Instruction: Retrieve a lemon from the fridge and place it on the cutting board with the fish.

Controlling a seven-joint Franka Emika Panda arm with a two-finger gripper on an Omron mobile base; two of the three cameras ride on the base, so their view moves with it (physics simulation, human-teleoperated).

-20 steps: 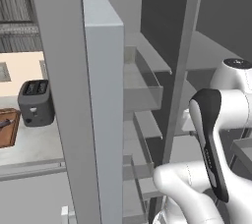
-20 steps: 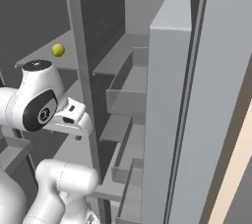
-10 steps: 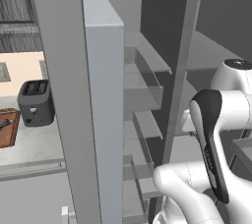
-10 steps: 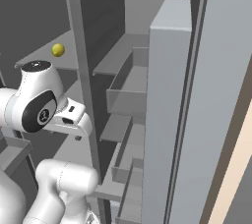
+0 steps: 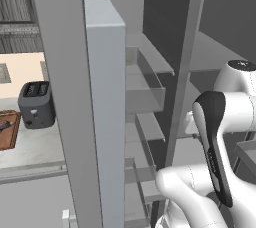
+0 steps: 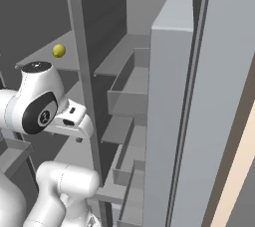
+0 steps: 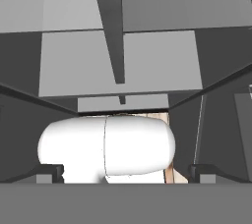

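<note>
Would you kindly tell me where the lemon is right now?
In the right base view, the lemon sits on an upper fridge shelf at upper left, above the arm.

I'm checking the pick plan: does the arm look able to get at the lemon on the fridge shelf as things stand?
Probably yes. The fridge stands open and the lemon sits alone on an upper shelf, nothing in front. The gripper points elsewhere, so the arm must swing up first.

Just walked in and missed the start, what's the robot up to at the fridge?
The fridge stands open with the arm in front of its shelves. The lemon sits untouched on an upper shelf. Off to the left on the counter, the cutting board waits beside a toaster. Nothing has been picked up yet.
</note>
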